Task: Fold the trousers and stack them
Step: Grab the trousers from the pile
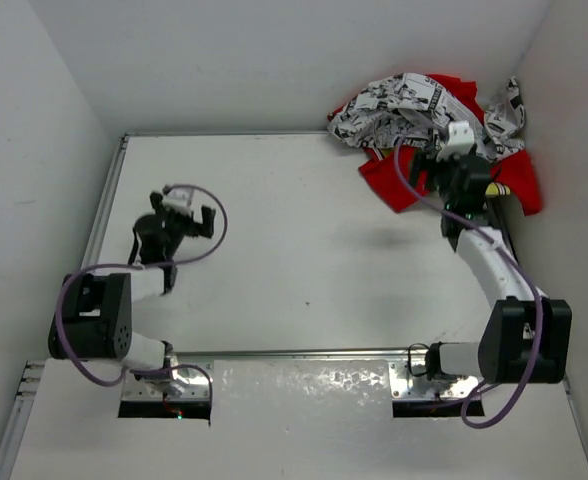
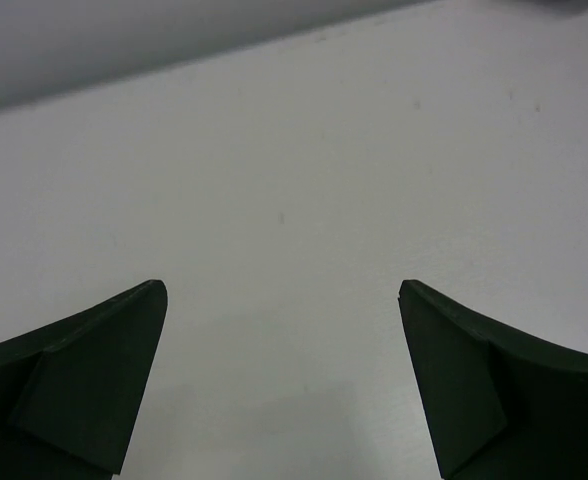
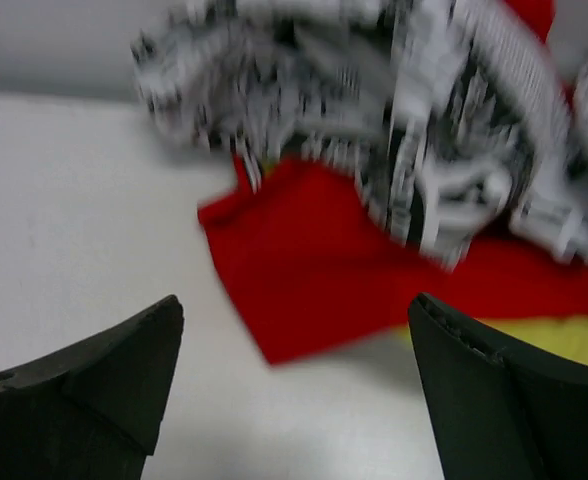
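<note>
The trousers, white with black newspaper print, lie crumpled in a heap at the table's far right corner, on top of a red cloth. They show blurred in the right wrist view. My right gripper is open and empty, just in front of the heap over the red cloth. My left gripper is open and empty over bare table at the left; its fingers frame only white surface.
White walls close in the table at the back and both sides. A yellow patch shows beside the red cloth. A metal rail runs along the near edge between the arm bases.
</note>
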Controlling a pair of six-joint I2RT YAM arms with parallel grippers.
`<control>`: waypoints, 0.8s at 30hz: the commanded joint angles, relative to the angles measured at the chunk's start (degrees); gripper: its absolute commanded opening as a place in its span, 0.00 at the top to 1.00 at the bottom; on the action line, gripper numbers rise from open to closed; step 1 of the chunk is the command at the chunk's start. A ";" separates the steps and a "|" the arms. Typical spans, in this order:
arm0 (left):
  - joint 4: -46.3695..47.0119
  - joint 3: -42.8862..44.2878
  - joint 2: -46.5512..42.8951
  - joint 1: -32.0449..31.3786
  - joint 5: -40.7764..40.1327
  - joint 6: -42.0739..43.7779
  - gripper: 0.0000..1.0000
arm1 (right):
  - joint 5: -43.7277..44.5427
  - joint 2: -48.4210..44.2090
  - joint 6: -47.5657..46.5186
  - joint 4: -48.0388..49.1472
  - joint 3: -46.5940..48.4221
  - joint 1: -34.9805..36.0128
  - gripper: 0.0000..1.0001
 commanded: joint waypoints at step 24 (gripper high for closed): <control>-61.72 63.76 18.68 -3.50 6.72 17.21 0.00 | 1.22 54.46 8.54 -43.94 80.73 -4.22 0.24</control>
